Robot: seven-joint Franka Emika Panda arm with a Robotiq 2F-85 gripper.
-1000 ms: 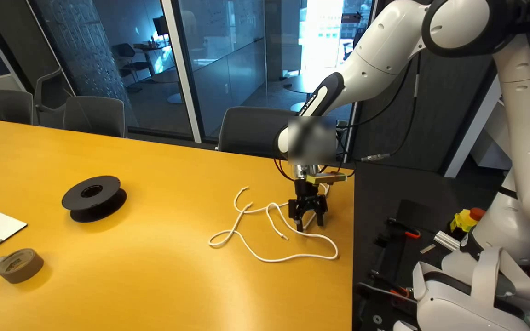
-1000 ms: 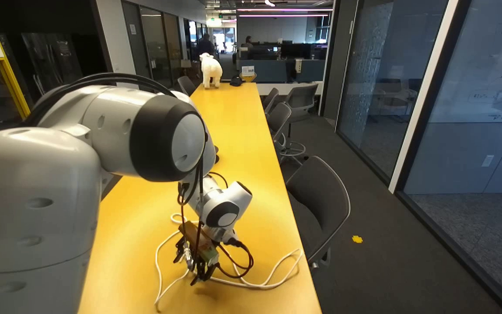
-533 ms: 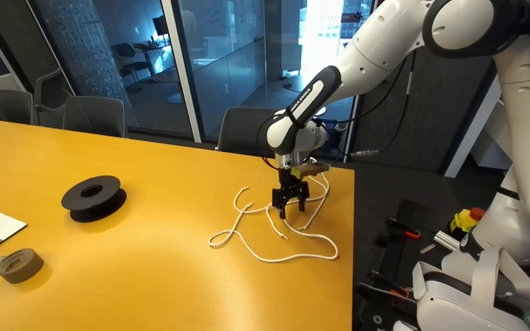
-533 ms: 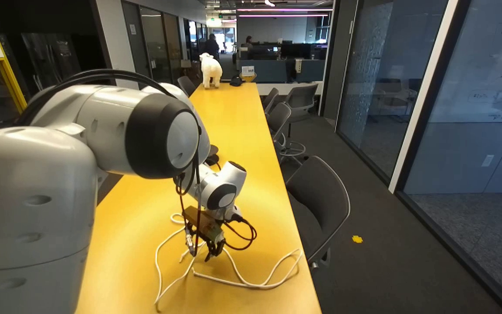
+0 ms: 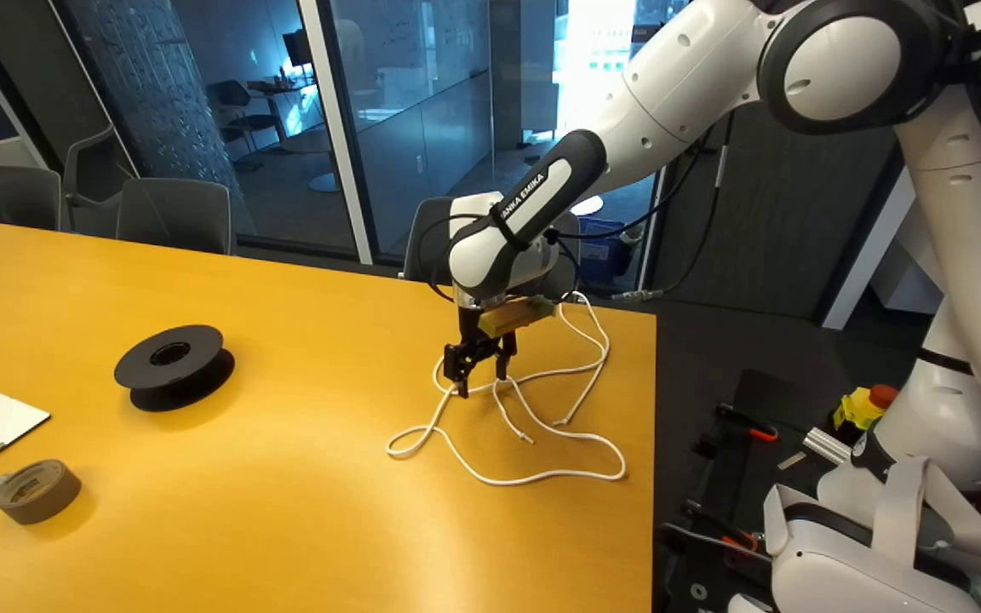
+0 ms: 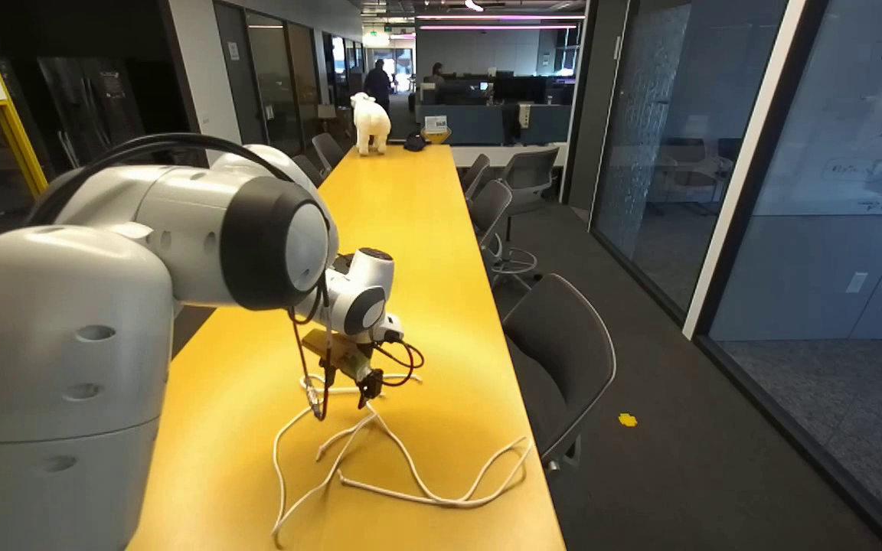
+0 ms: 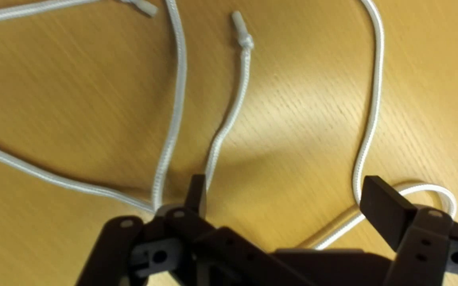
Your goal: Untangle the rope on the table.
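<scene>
Rope (image 5: 576,436): white cord, lying in loose loops at R end of the table (image 5: 286,511) in an exterior view; small loop is sitting farthest L, broad bend is running along the near side, other strands are reaching far R; no. of pieces unclear, as more than two ends seem to be showing. Gripper (image 7: 284,190), qty 1: hanging over the L-center strands, fingers standing wide apart, nothing clasped btwn them; whether a tip is touching cord, can't tell. Step in hand, prob.: choosing a strand & setting up a pick; strands are crossing in several spots, so untangling is looking unfinished, though no tight snarl is showing. Next move is prob. calling for lowering square across one strand, pinching it, then drawing it clear of crossings w/o dragging its neighbors. Mat'ls: rope is showing a fine braided surface & round section, prob. soft & limp; a free end (image 7: 240,26) is carrying a smooth, stiff-looking pale tip w/ a small lump, poss. a knot, just behind it. Table: yellow-orange, glossy, fine wood grain showing in the wrist view, prob. letting cord slide easily. Also listed: black spool (image 5: 171,375), twin round flanges w/ center hole, prob. plastic, standing well L of rope; brown tape roll (image 5: 46,501), squat ring, lying near L; white plush-looking animal (image 6: 370,124), four-legged, standing at table's far end in an exterior view.
</scene>
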